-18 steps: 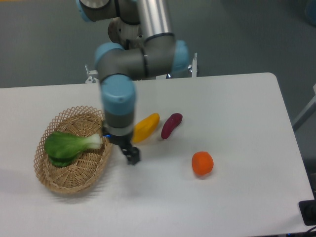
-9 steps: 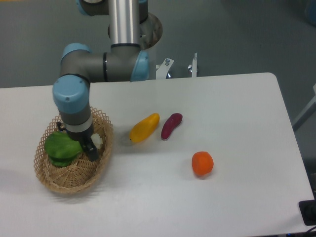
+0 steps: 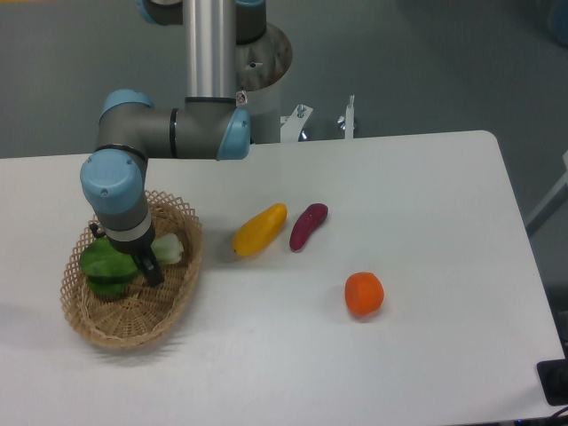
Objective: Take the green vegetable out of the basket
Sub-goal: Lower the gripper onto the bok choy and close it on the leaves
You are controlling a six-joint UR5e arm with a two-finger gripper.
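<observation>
A: Bok choy [image 3: 105, 264], one piece: dark green floppy leaves, pale whitish-green stem end pointing right. Lies inside the basket [image 3: 106, 324], toward its upper half.

B: Basket entry?

A: Shallow oval of light tan woven wicker with an open lattice rim, set at the left of the white table [image 3: 426, 213]. Its far rim is partly hidden by the arm.

B: Arm pose?

A: UR5e arm [image 3: 164, 133]: silver upright tube at the top, grey horizontal link reaching left, blue-capped joints, then a wrist section pointing down into the basket. The gripper [image 3: 149, 269] is dark, tilted slightly to the lower right, and sits over the middle of the bok choy, between leaves and stem.

B: Gripper state?

A: Open, holding nothing. The fingers read as one dark shape against the vegetable.

B: Other items?

A: Yellow oblong vegetable [image 3: 259, 230], smooth, lying diagonally near the table's middle. Purple oblong vegetable [image 3: 308, 226], smooth, just to its right and not touching. Orange round fruit [image 3: 364, 294], further right and nearer the front edge, well apart from both.
</observation>
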